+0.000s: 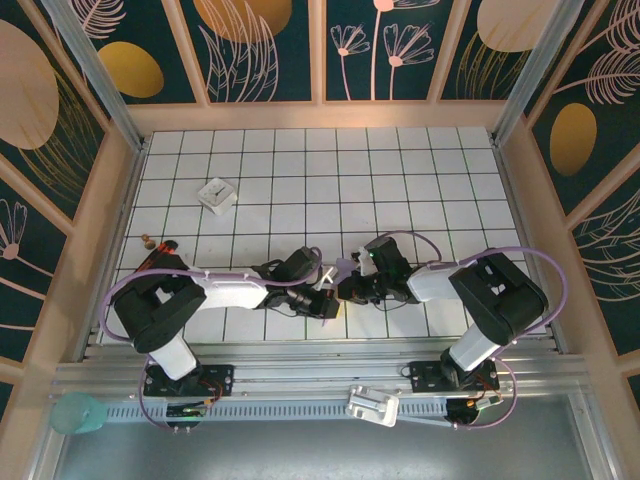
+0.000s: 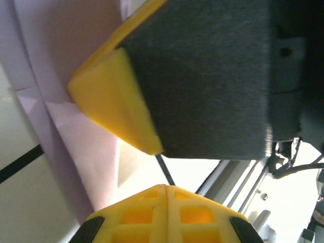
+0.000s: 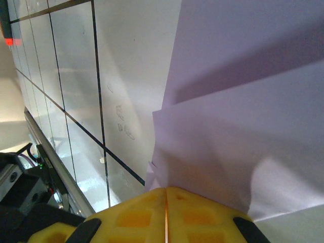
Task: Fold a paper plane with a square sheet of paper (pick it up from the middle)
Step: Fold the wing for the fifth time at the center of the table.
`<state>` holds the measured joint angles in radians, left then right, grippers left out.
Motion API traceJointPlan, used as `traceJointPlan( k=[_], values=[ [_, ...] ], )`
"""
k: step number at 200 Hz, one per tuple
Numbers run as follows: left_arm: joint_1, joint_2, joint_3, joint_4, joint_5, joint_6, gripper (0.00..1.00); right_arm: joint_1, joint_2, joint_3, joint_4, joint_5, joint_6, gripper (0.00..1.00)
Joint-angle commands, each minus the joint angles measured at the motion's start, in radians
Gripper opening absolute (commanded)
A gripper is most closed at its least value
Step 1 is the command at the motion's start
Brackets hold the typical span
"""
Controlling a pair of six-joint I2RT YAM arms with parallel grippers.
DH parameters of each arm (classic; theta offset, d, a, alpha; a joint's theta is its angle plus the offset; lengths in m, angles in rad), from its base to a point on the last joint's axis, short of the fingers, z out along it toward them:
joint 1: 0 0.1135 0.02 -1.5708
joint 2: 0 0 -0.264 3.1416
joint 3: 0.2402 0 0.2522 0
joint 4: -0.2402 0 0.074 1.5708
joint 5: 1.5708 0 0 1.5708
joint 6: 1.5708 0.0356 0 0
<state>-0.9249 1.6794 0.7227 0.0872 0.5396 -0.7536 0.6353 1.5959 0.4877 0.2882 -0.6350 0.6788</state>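
The paper [image 3: 243, 116] is a plain pale lavender without any print, and the table [image 1: 400, 180] is white with a grid of thin black lines. The right gripper [image 3: 166, 191] has bright yellow fingers [image 3: 131, 217], while the left arm [image 1: 225, 292] and the right arm [image 1: 440, 285] are black and white with lavender cables [image 1: 545, 262]. The walls [image 1: 270, 50] are dark teal, with gold ovals and thin pink drawings of plants.

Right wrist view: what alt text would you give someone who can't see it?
Folded lavender paper in overlapping layers fills the right side, reaching down to the closed yellow right end effector at the bottom edge. A white table with dark grid lines lies left.
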Motion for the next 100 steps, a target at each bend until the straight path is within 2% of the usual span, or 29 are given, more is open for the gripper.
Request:
traceJointPlan(
  k=[1,50,100],
  values=[
    [0.001,0.027,-0.027,0.014,-0.011,-0.014,0.0,-0.013,0.015,-0.018,-0.037,0.064,-0.027,0.09],
    [0.002,0.067,-0.076,0.013,-0.017,-0.014,0.0,-0.014,0.016,0.004,-0.049,0.051,-0.039,0.09],
    [0.014,0.077,-0.169,0.121,0.07,-0.13,0.0,-0.015,-0.013,0.037,-0.036,-0.009,-0.042,0.12]
  ],
)
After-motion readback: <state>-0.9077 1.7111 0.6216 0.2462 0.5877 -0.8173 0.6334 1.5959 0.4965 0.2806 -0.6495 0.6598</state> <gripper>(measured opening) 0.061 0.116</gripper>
